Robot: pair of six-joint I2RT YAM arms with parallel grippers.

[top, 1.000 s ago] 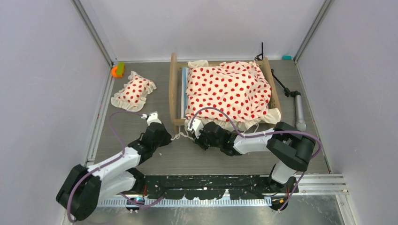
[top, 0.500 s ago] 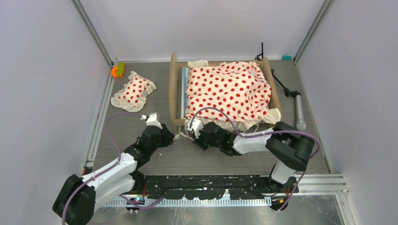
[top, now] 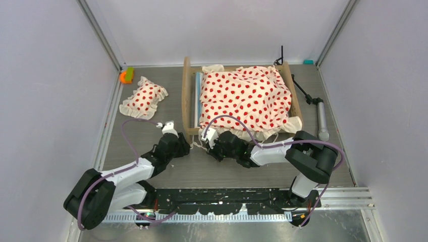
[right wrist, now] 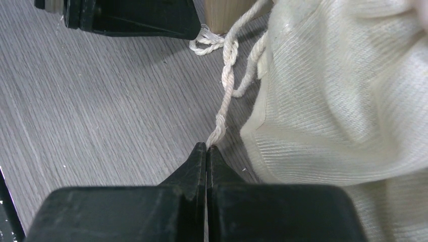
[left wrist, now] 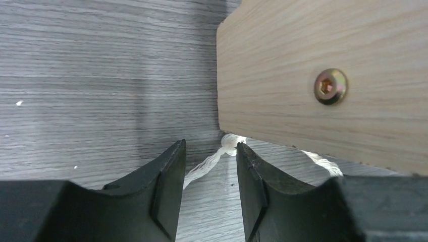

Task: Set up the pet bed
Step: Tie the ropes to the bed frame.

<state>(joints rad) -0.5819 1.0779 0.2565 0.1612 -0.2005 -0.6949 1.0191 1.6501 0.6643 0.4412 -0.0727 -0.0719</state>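
One pet bed sits centre-back, polka-dot bedding draped over it. Step looks like securing the bedding at the near-left corner. Right gripper is clamped on the tie cord. Left gripper has its jaws apart astride that cord by the frame. Next, probably: close left, pull snug

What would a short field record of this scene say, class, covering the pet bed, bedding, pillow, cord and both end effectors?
pet bed: light-wood frame, far centre of table
bedding: red-dotted cream cover draped over the bed
pillow: on the table, left of the bed, apart
cord: white, by the bed's near left corner
left end effector: open, cord between its jaws
right end effector: shut on the cord's end
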